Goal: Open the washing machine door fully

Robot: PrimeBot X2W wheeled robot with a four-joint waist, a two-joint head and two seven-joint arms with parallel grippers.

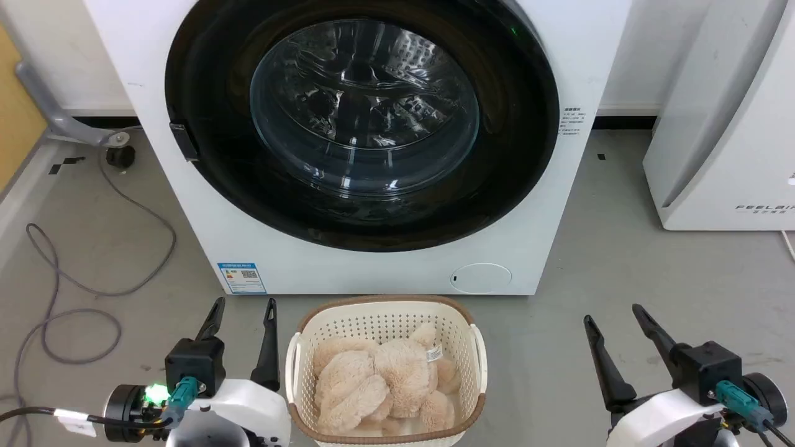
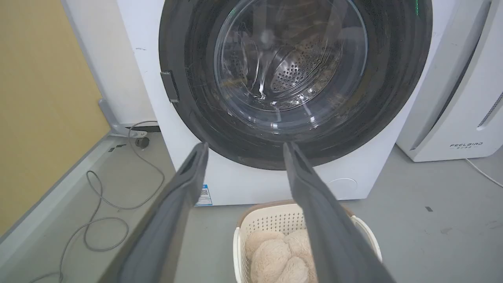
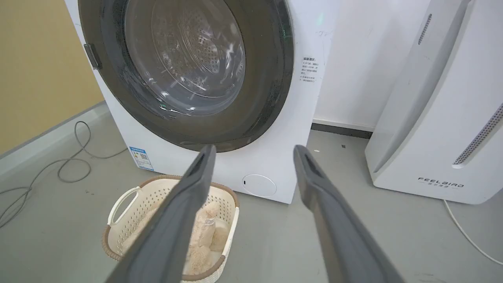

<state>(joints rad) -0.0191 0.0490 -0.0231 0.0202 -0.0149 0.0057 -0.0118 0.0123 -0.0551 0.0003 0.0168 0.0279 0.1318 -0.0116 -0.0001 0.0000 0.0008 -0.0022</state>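
A basket [image 1: 372,324], seemingly holding a plush toy [image 1: 385,379], sits before the washing machine [image 1: 348,270]; another appliance [image 1: 733,136] stands to its right.

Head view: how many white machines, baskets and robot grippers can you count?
White machines: 2, the washer and the FEELBIRD unit
Baskets: 1, the basket
Grippers: 2, the left gripper and the right gripper
Total: 5

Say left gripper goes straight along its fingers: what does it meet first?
The left gripper would likely meet the lower black rim of the washing machine door; the basket sits below that line. Depth unclear.
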